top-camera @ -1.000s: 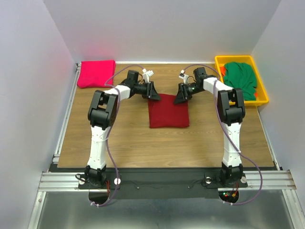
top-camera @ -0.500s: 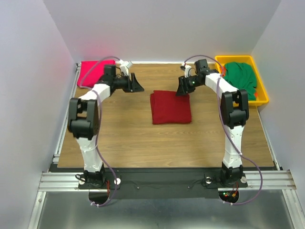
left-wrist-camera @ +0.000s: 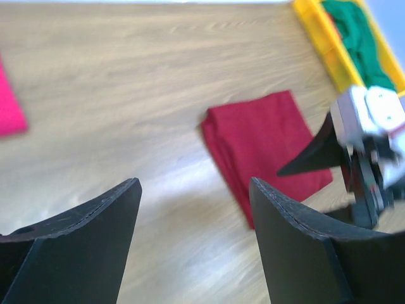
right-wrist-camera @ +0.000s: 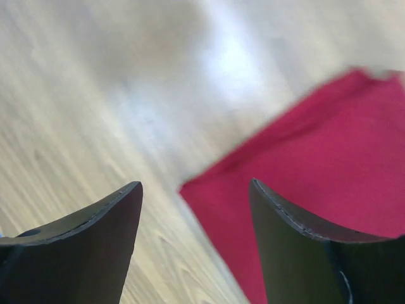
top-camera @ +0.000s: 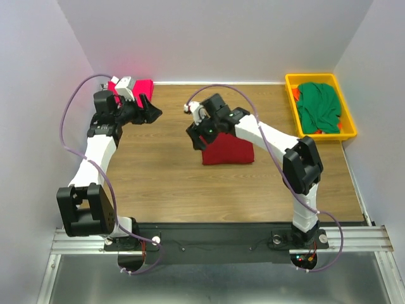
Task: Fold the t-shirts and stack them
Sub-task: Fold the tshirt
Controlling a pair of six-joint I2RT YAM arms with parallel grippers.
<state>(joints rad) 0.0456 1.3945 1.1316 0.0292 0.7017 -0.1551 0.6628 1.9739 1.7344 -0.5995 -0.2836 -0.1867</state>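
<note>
The dark red t-shirt point(top-camera: 229, 152) lies folded in a rectangle at the table's middle. It also shows in the left wrist view point(left-wrist-camera: 266, 139) and the right wrist view point(right-wrist-camera: 316, 190). The pink t-shirt point(top-camera: 145, 85) lies folded at the back left corner, partly hidden by my left arm. The green t-shirt point(top-camera: 318, 107) lies crumpled in the yellow bin point(top-camera: 347, 120). My left gripper point(top-camera: 150, 113) is open and empty, just right of the pink shirt. My right gripper point(top-camera: 197, 137) is open and empty over the dark red shirt's back left corner.
The yellow bin stands at the back right, against the right wall. White walls close in the back and both sides. My right arm reaches across the table's middle from the right. Bare wood point(top-camera: 164, 177) lies in front of the dark red shirt.
My left arm has swung left from the dark red shirt to the pink shirt's corner. My right gripper has moved left, from the shirt's back right to its back left corner.
</note>
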